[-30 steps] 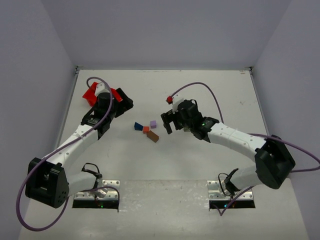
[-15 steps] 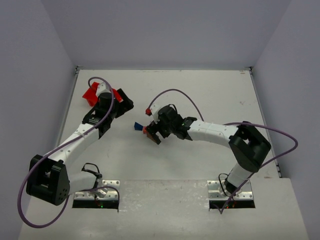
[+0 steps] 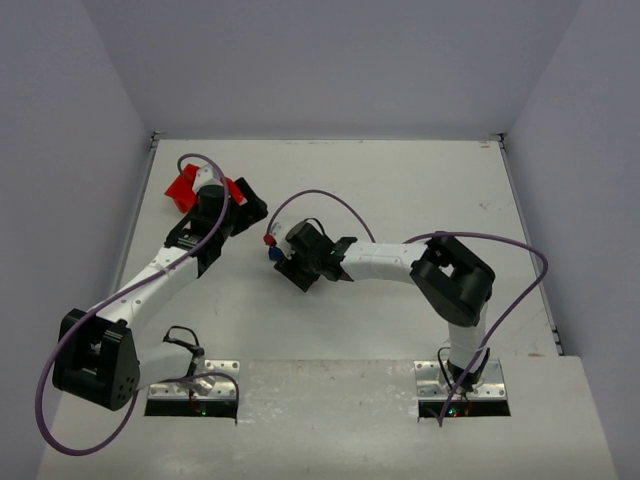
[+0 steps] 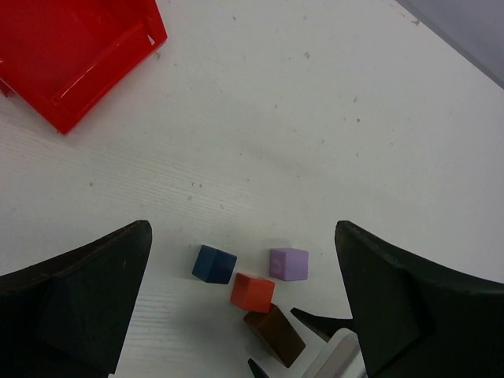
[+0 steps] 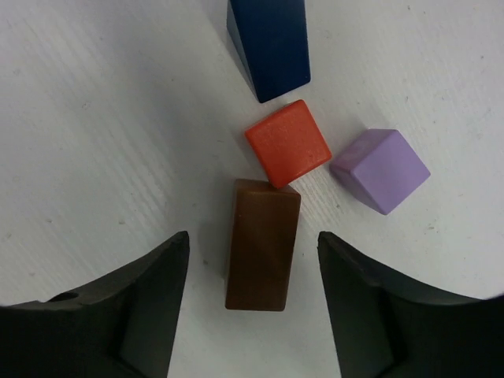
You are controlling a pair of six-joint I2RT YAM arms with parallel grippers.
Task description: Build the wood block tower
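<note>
On the counter (image 4: 315,118), brown block (image 5: 264,268): lies flat with its long side pointing away, right between the fingers. I think it is meant to be picked first, as the bottom of the tower.
Right gripper (image 5: 253,240): partly open, one finger on each side of the brown block with a small gap on both sides. It holds nothing yet.
Orange-red block (image 5: 287,143): just past the brown block, touching its far end.
Lilac block (image 5: 380,171): beside the orange-red block, close but apart.
Dark blue wedge (image 5: 269,43): the farthest of the four, near the orange-red block.
Tower: not begun. All four blocks sit low on the counter.
Left gripper (image 4: 242,236): wide open and empty, up off the counter and off to the side, likely to keep out of the way.
Red bin (image 4: 110,83): farthest back, near the left gripper.
</note>
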